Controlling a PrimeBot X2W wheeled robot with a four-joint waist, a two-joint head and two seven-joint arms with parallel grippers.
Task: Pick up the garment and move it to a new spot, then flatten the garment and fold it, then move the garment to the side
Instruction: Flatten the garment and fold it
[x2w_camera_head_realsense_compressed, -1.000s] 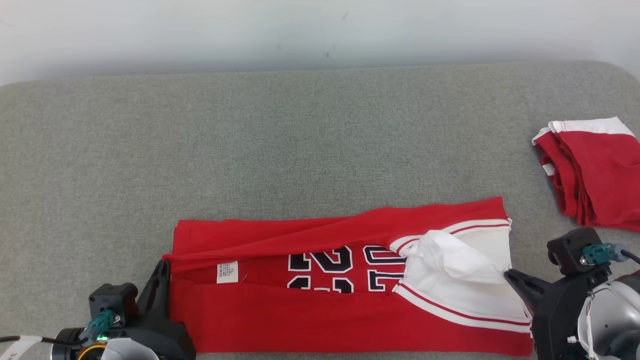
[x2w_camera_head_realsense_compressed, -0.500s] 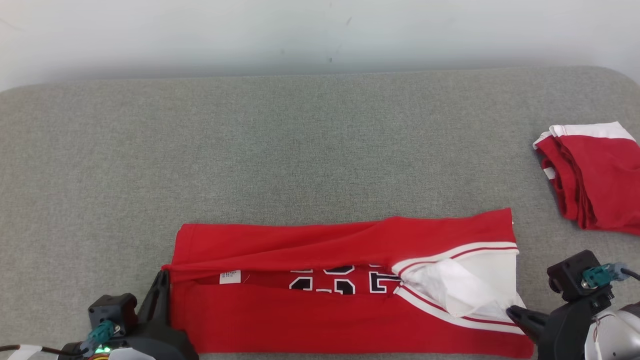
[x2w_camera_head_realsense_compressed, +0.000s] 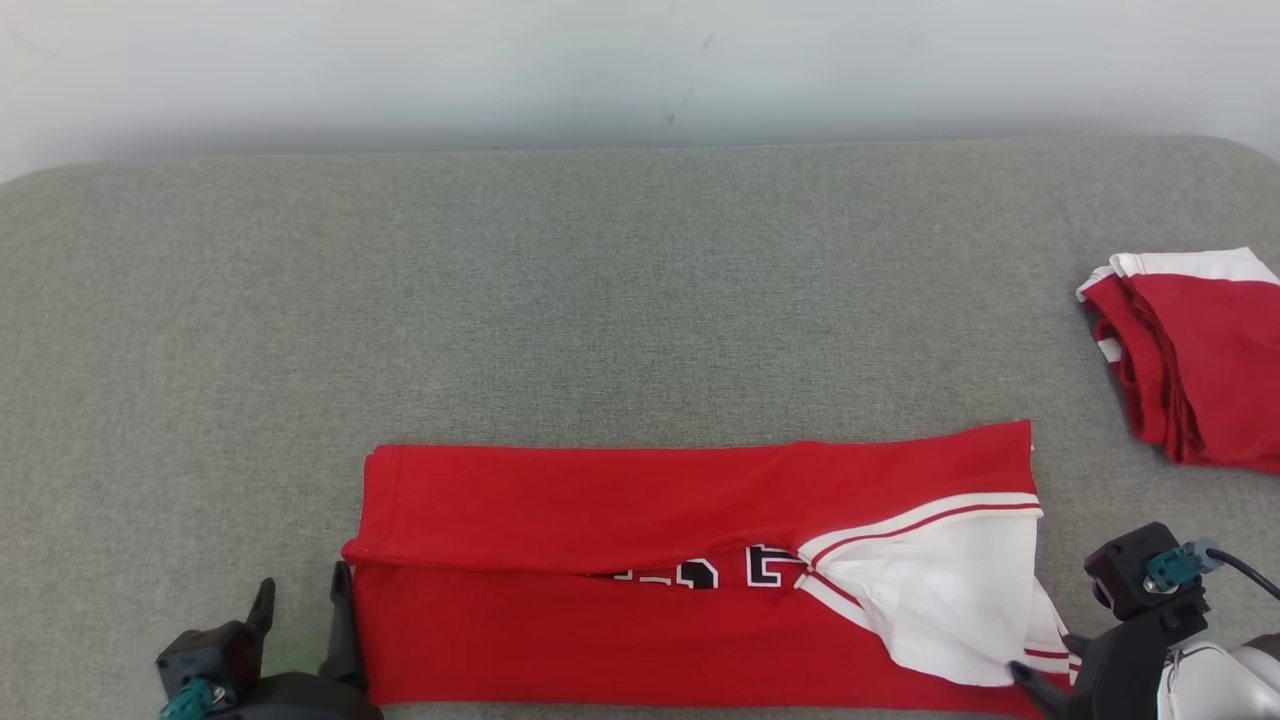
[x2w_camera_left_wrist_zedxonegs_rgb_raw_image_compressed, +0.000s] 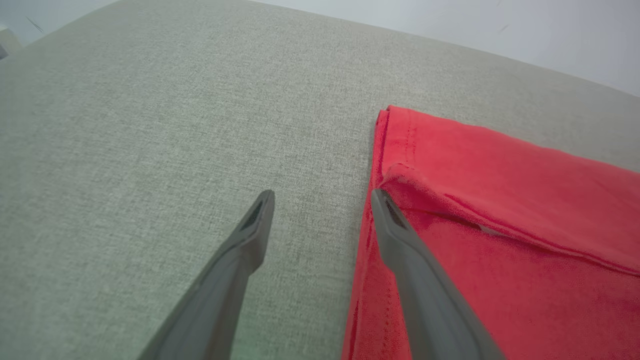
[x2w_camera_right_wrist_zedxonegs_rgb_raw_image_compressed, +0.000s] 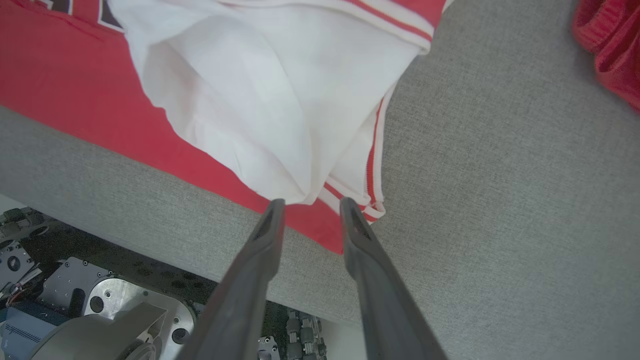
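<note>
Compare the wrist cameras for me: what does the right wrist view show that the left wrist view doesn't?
Right wrist view, not the left: a white panel with striped trim, its corner at the open right gripper; a separate red bundle; the robot's base below the edge of the grey table. Left wrist view, not the right: the open left gripper, one finger at the folded red hem, one over bare table. Both: the red garment on that table.

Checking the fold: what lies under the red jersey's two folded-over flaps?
In the slit of the jersey, slivers of black-and-white numerals show; the rest of the print is covered.
</note>
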